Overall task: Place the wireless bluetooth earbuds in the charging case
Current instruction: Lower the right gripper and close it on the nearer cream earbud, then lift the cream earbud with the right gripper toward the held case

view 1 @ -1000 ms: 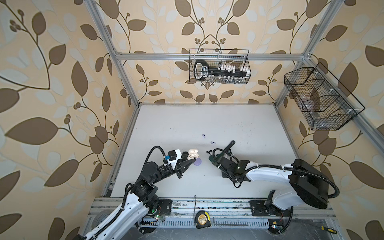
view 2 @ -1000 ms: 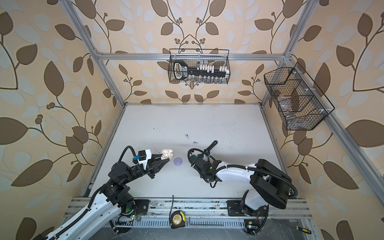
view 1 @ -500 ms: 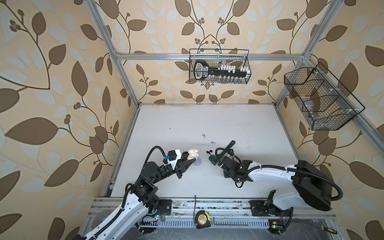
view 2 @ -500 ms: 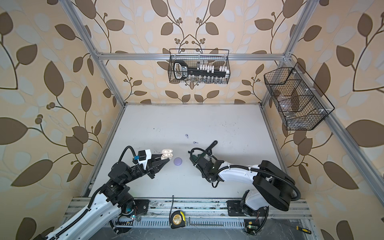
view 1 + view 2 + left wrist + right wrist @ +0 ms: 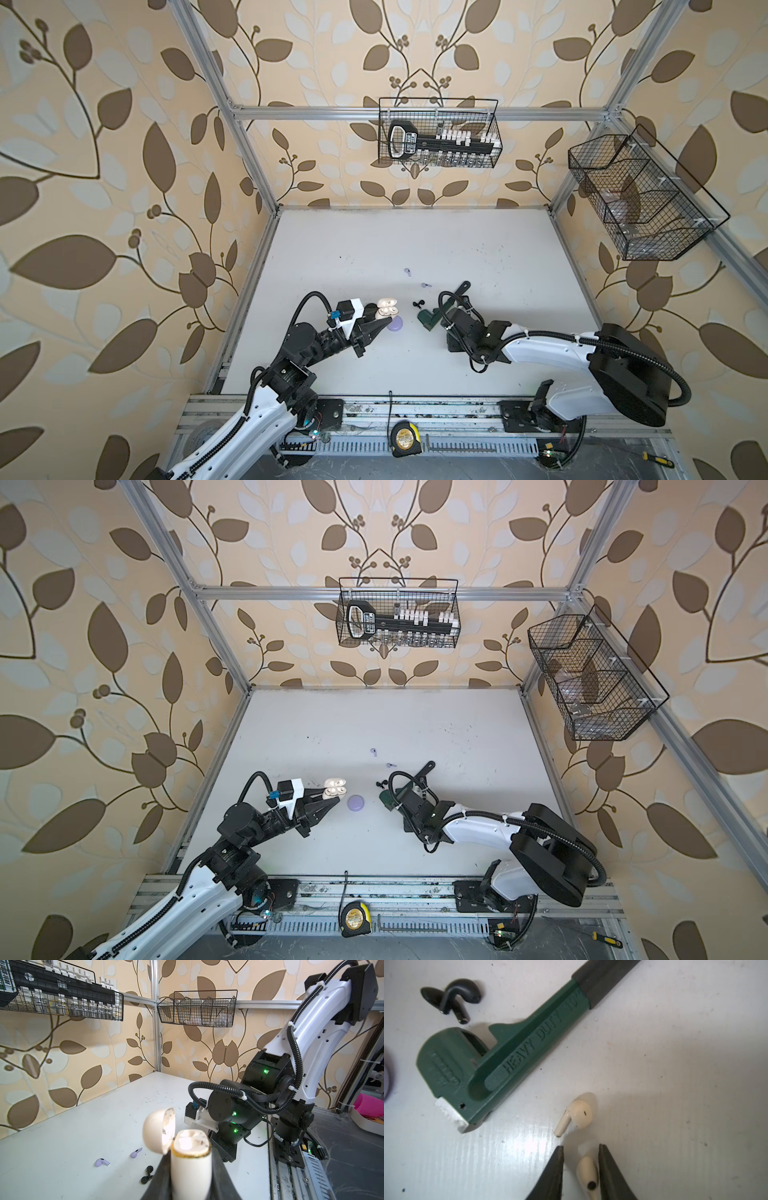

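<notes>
Pickup of a white earbud was the step in hand. The right gripper (image 5: pixel 580 1146) was low over the table (image 5: pixel 675 1064), with its jaws spread a little on both sides of one white earbud (image 5: pixel 586 1169). One jaw seemed to touch it and a gap showed at the other, so it was not pinched yet. The second white earbud (image 5: pixel 580 1114) lay just beside it, near the head of the green wrench (image 5: pixel 508 1059). The black earbuds (image 5: pixel 452 998) lay together on the other side of the wrench, and the lilac earbuds (image 5: pixel 101 1162) were farther off on the table.

The left gripper (image 5: pixel 190 1157) was pressed on the white charging case (image 5: pixel 190 1172) and held it upright above the table, with the lid (image 5: pixel 158 1130) open. As far as I could see, its sockets were empty.

In my judgement, the next move called for a soft pinch, a lift, and then turning the stem downward to meet a socket.
</notes>
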Robot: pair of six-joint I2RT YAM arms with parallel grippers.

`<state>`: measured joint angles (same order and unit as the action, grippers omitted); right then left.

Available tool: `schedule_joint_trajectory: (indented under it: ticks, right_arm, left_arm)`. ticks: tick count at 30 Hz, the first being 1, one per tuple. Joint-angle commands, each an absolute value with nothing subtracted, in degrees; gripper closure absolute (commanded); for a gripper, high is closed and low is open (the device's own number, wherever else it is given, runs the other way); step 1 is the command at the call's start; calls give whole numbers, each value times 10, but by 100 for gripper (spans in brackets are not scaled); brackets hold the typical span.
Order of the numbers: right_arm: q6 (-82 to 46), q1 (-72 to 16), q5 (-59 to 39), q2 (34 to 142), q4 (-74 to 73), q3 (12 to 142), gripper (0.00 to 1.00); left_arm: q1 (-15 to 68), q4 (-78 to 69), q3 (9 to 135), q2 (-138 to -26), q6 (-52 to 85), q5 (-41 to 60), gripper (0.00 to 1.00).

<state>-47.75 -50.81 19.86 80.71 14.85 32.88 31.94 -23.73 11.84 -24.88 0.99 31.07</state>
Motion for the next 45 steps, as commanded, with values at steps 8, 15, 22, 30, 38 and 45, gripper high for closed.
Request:
schedule_joint_trajectory:
  ticks: [8, 15, 22, 30, 38, 45]
  right_arm:
    - [-495, -503, 161, 787, 170, 294, 71]
    - [-501, -503, 161, 776, 168, 284, 71]
    - [-504, -502, 163, 786, 157, 280, 76]
    - [-509, -501, 161, 783, 143, 274, 82]
    - [-519, -502, 189, 712, 138, 274, 85]
    - [-520, -502, 223, 599, 119, 286, 84]
  left_arm:
    - [323, -261, 130, -259, 5, 323, 100]
    - [324, -264, 129, -258, 5, 324, 100]
    - [323, -266, 130, -264, 6, 327, 100]
    - [324, -269, 125, -260, -6, 342, 100]
    - [324, -279, 124, -272, -16, 352, 100]
    - [323, -335, 112, -301, -18, 330, 100]
